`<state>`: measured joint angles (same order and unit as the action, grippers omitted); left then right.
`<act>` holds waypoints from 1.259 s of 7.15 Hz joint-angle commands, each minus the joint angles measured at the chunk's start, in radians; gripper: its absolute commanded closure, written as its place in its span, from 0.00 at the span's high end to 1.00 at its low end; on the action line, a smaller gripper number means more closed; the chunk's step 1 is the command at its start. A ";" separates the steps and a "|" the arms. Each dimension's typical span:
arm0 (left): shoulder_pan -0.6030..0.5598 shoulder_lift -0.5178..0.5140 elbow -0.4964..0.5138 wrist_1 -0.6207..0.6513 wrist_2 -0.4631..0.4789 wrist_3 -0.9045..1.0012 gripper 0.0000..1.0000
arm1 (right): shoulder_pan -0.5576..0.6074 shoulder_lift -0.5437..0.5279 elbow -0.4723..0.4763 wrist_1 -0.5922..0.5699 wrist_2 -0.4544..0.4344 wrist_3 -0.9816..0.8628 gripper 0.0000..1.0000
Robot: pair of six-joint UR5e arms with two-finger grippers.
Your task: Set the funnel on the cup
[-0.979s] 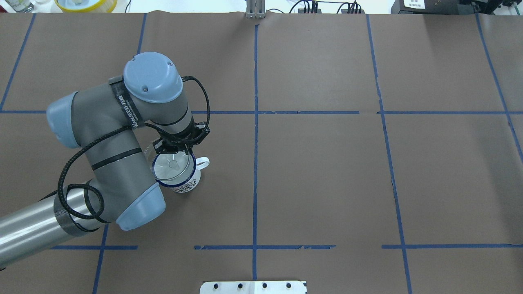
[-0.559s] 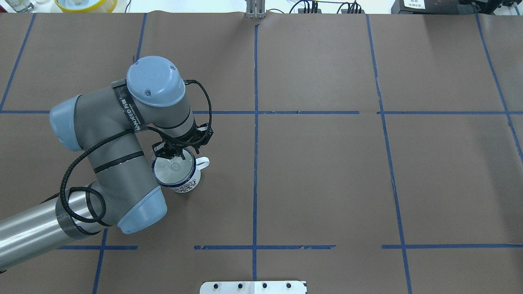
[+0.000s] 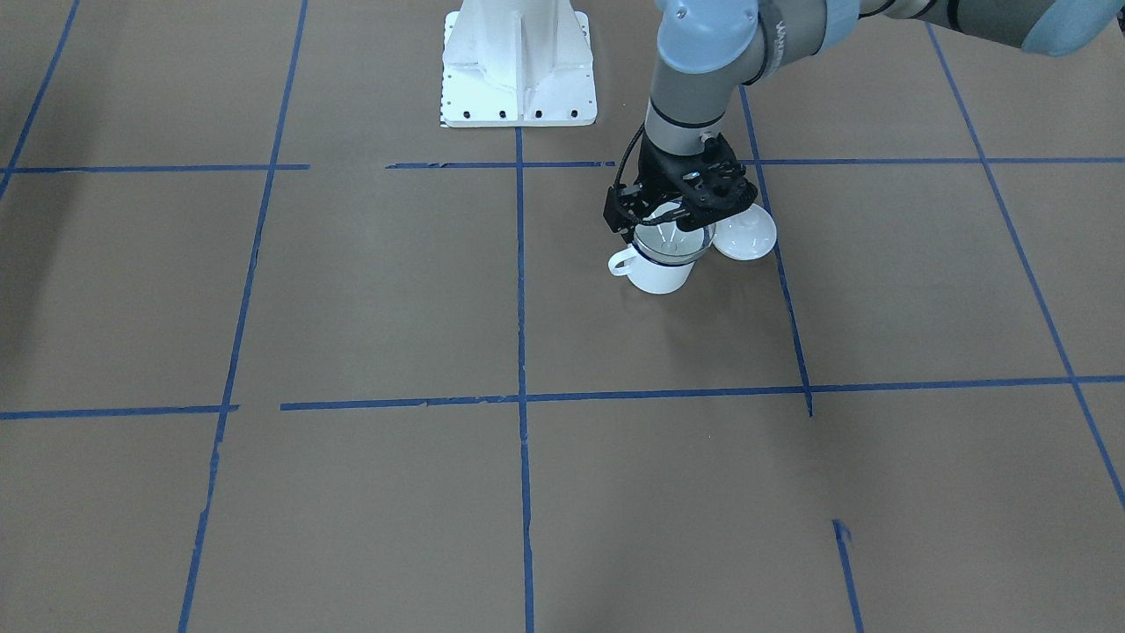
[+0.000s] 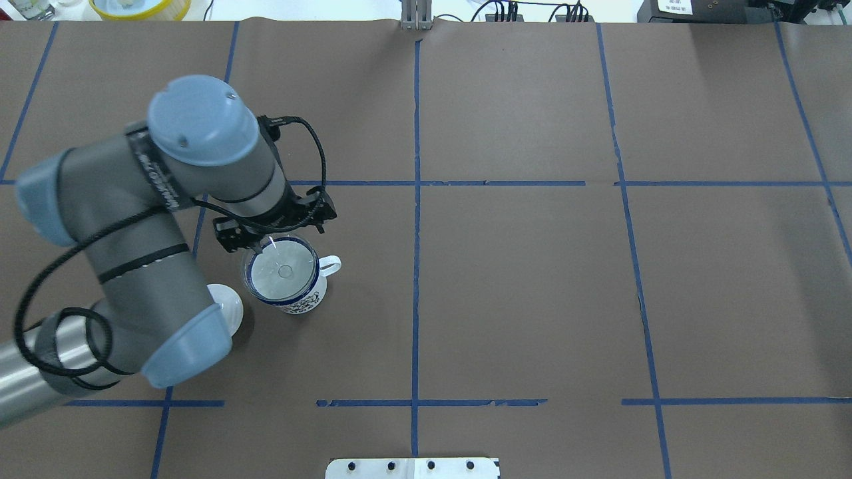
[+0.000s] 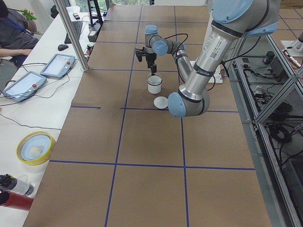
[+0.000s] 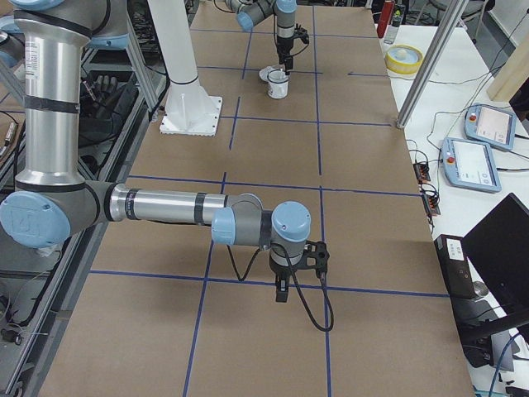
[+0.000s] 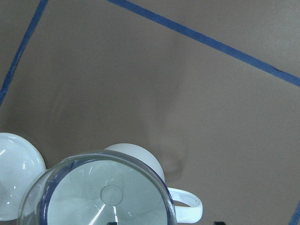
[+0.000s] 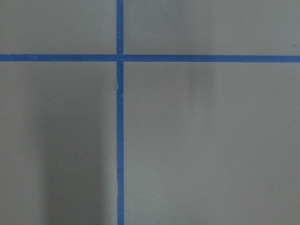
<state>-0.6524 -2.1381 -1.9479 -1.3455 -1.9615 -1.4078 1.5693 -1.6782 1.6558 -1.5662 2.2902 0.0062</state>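
The clear funnel (image 4: 283, 269) sits in the mouth of the white cup (image 4: 303, 299), whose handle points right. In the front view the funnel (image 3: 672, 239) rests on the cup (image 3: 659, 274). My left gripper (image 4: 269, 236) is open and empty, just above the funnel's far rim. The left wrist view looks down on the funnel (image 7: 108, 197) and the cup's handle (image 7: 185, 204); no fingers touch them. My right gripper (image 6: 281, 289) shows only in the right side view, hanging low over bare table far from the cup. I cannot tell whether it is open or shut.
A round white shallow dish (image 4: 226, 309) lies on the table just left of the cup, partly under my left arm; it also shows in the front view (image 3: 745, 233). Blue tape lines cross the brown table. A white robot base plate (image 3: 518, 88) stands nearby.
My left gripper has let go of the funnel's rim and risen. The arm has swung back and left, uncovering the dish. The funnel stays seated in the cup.
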 commanded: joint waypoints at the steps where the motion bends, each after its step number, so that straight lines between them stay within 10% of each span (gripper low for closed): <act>1: -0.175 0.120 -0.123 -0.026 -0.023 0.317 1.00 | 0.000 0.000 0.001 0.000 0.000 0.000 1.00; 3: -0.394 0.322 -0.115 -0.163 -0.192 0.654 1.00 | 0.000 0.000 -0.001 0.000 0.000 0.000 1.00; 7: -0.778 0.680 0.030 -0.288 -0.228 1.340 1.00 | 0.000 0.000 0.001 0.000 0.000 0.000 1.00; 9: -1.019 0.762 0.168 -0.287 -0.427 1.449 1.00 | 0.000 0.000 -0.001 0.000 0.000 0.000 1.00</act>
<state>-1.5298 -1.4339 -1.8618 -1.6298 -2.2627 -0.0230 1.5693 -1.6782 1.6556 -1.5662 2.2902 0.0061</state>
